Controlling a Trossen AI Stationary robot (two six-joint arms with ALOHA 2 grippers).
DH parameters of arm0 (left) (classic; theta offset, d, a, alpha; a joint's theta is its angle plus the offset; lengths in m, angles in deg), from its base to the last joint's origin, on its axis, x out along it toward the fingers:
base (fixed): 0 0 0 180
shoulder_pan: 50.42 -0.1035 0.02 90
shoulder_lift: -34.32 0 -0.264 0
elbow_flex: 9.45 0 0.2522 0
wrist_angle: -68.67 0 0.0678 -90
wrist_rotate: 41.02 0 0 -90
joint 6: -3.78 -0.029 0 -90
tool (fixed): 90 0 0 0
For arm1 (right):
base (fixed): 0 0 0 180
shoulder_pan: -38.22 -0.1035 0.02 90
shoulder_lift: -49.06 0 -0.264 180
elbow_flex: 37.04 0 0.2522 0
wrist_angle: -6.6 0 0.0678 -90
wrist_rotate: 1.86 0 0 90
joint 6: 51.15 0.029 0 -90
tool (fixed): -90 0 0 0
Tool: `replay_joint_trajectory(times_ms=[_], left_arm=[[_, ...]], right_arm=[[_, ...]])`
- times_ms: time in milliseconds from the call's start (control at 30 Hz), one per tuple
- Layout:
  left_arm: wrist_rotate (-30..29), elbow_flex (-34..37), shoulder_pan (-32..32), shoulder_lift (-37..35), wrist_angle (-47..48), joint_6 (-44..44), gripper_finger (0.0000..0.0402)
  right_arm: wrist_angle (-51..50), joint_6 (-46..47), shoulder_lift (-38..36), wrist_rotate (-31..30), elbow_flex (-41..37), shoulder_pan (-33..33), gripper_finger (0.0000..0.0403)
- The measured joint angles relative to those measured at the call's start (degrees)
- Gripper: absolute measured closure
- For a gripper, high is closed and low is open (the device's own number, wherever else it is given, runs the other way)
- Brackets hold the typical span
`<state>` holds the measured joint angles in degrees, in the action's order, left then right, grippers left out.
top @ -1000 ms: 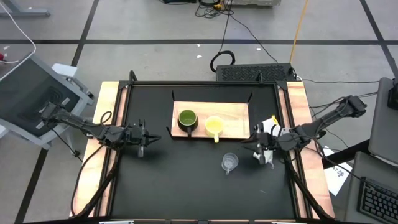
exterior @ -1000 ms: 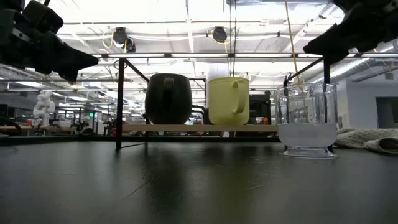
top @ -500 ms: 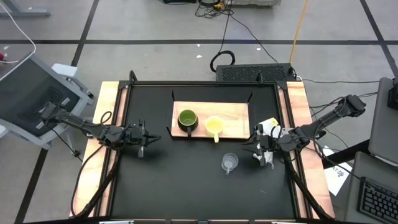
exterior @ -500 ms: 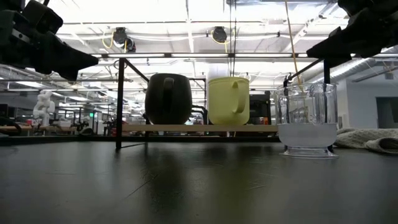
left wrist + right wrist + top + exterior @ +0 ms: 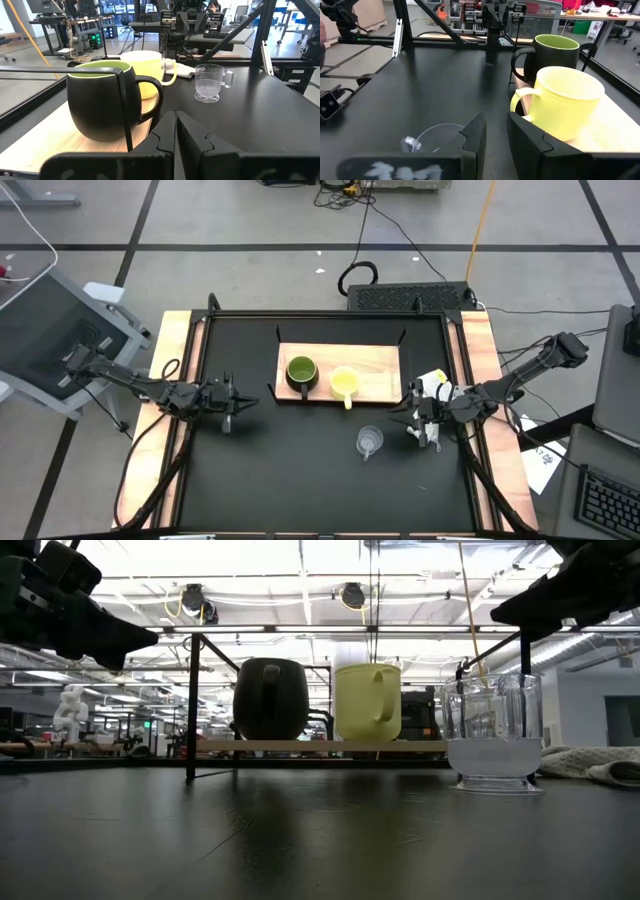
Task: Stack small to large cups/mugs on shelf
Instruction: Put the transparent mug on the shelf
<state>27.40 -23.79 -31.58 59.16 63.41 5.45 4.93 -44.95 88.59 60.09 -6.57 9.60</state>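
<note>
The black mug with a green inside (image 5: 301, 372) and the yellow mug (image 5: 344, 384) stand side by side, upright on their bases, on the light-brown wooden shelf (image 5: 375, 360). The small clear cup (image 5: 369, 442) stands upright on the black tabletop in front of the shelf, also in the low view (image 5: 492, 735). My right gripper (image 5: 408, 418) hovers just right of the clear cup, open by a narrow gap (image 5: 497, 135), and holds nothing. My left gripper (image 5: 238, 402) is shut and empty, left of the shelf, pointing at the black mug (image 5: 102, 105).
A white cloth (image 5: 590, 762) lies on the table near the right arm. Thin black brackets (image 5: 190, 705) hold the shelf a little above the tabletop. Wooden rails (image 5: 170, 380) line the table's left and right sides. Bare black tabletop lies toward the near edge.
</note>
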Motion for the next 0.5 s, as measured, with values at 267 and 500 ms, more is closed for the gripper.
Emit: replay_joint_trajectory(times_ms=[267, 500], left_arm=[[0.01, 0.0, -0.01, 0.0, 0.12, -0.41, 0.0382], [0.0, 0.0, -0.01, 0.0, 0.87, -0.48, 0.0382]], right_arm=[[0.02, 0.06, 0.0, 0.0, 0.0, 0.0, 0.0332], [0.08, -0.87, 0.0, 0.0, 0.0, 0.0, 0.0332]])
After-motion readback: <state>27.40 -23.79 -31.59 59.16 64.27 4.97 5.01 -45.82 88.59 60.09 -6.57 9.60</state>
